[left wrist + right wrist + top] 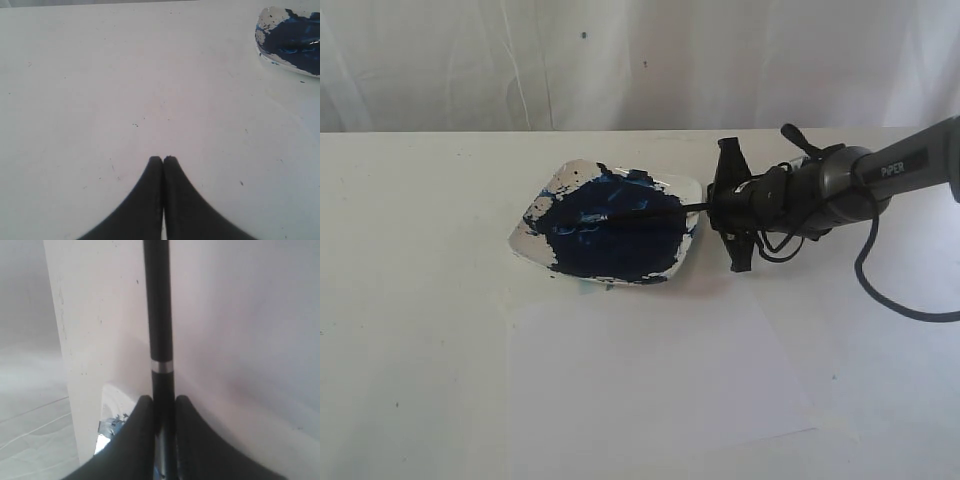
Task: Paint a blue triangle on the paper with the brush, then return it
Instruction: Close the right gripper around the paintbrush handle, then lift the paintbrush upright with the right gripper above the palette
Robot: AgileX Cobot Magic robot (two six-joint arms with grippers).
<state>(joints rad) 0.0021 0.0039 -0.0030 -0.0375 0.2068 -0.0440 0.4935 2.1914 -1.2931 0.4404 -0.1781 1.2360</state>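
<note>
Black, thin stick-like paintbrush [159, 315] clamped in right jaws, lying across navy-smeared square white plate [558, 182]; left jaws clenched, empty.

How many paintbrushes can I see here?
1. The brush stretches over the blue-smeared plate, its handle held in the right jaws. No others are in view.

We took this for a robot lab bench, not a home or studio: a bare white table [420, 300] stood before a wrinkled white cloth backdrop [470, 60], and a grey machine arm [880, 175] lettered "PiPER" reached over a paint-smeared plate [542, 200] and a sheet of paper [660, 370].
</note>
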